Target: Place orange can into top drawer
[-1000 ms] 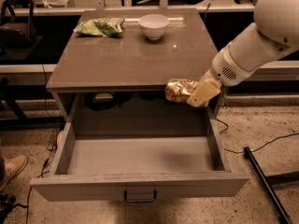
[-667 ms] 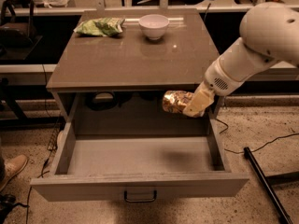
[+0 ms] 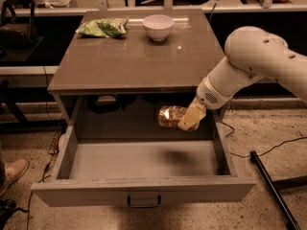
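Observation:
The top drawer [image 3: 144, 189] is pulled wide open below the table, its flat front panel with a small dark handle [image 3: 143, 202] nearest the camera. The orange can [image 3: 170, 117], shiny orange-gold and brown, lies on its side in the air over the drawer's back right part, just under the tabletop edge. My gripper [image 3: 184, 121] comes in from the right on a white arm [image 3: 254, 63] and is shut on the can, with a pale finger [image 3: 191, 119] across its right end. The can's shadow falls on the drawer floor [image 3: 120, 159] below.
On the brown tabletop [image 3: 129, 61] a green chip bag [image 3: 102, 28] lies at the back left and a white bowl [image 3: 158, 26] at the back middle. A dark pole [image 3: 271, 188] lies on the floor at the right. A shoe [image 3: 12, 172] shows at the left edge.
The arm has moved left and down, carrying the can from the drawer's right edge to over its back right part, lower under the tabletop edge.

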Robot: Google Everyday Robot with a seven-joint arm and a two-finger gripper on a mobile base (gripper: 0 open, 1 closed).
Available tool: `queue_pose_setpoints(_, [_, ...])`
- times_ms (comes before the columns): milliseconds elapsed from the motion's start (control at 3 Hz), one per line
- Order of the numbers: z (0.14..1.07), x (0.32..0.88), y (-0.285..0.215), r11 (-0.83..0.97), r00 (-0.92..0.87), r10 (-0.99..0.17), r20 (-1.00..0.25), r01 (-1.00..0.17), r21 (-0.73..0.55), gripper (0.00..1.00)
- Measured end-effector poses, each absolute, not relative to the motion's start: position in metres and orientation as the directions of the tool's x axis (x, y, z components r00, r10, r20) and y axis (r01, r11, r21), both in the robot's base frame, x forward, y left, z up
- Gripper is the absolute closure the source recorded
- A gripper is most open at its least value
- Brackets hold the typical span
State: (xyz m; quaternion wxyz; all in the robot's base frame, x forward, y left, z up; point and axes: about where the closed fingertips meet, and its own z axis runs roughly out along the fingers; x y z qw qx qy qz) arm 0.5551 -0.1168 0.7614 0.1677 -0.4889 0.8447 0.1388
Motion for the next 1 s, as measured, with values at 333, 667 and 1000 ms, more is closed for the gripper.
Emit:
queue_pose_setpoints(333, [0.746,0.555,-0.108,0.479,-0.472,-0.772,-0.426,-0.872,0.098,1.00])
queue_pose_setpoints(667, [0.731,0.553,-0.092,0.467,-0.476,-0.758,-0.446,-0.873,0.137,1.00])
queue_pose_setpoints(1000, [0.726,0.552,-0.084,0.460,-0.475,-0.755,-0.452,-0.875,0.152,1.00])
